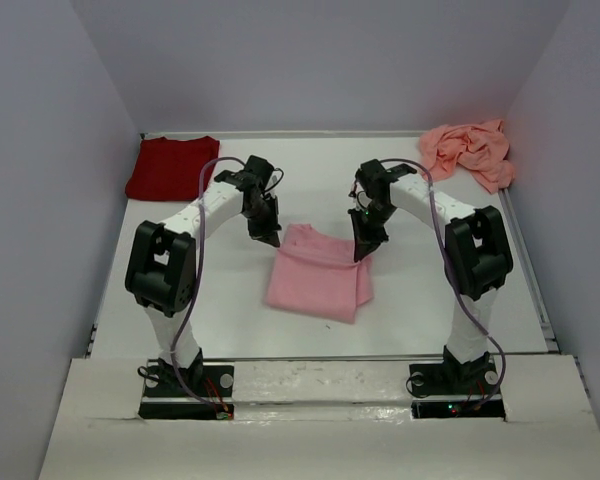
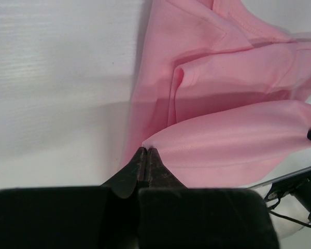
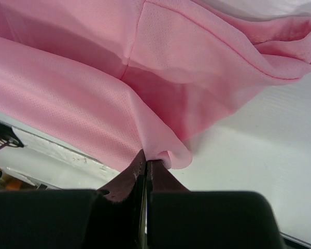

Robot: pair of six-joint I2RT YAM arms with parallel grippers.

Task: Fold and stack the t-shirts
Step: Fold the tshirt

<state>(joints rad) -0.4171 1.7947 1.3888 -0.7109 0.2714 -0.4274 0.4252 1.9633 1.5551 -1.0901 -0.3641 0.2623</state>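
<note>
The light pink t-shirt [image 1: 318, 275] lies partly folded at the table's middle. My left gripper [image 1: 271, 237] is shut on the left corner of its folded-over flap, and my right gripper [image 1: 361, 250] is shut on the flap's right corner, both holding the flap's edge lifted a little. The left wrist view shows the closed jaws pinching a pink fold [image 2: 217, 135]. The right wrist view shows the same on the other corner [image 3: 160, 104]. The dark red t-shirt [image 1: 173, 167] lies folded at the far left. The salmon-pink t-shirt [image 1: 470, 150] lies crumpled at the far right.
The white table [image 1: 230, 330] is ringed by a raised rim and grey walls. The arm bases stand on the near edge [image 1: 320, 385].
</note>
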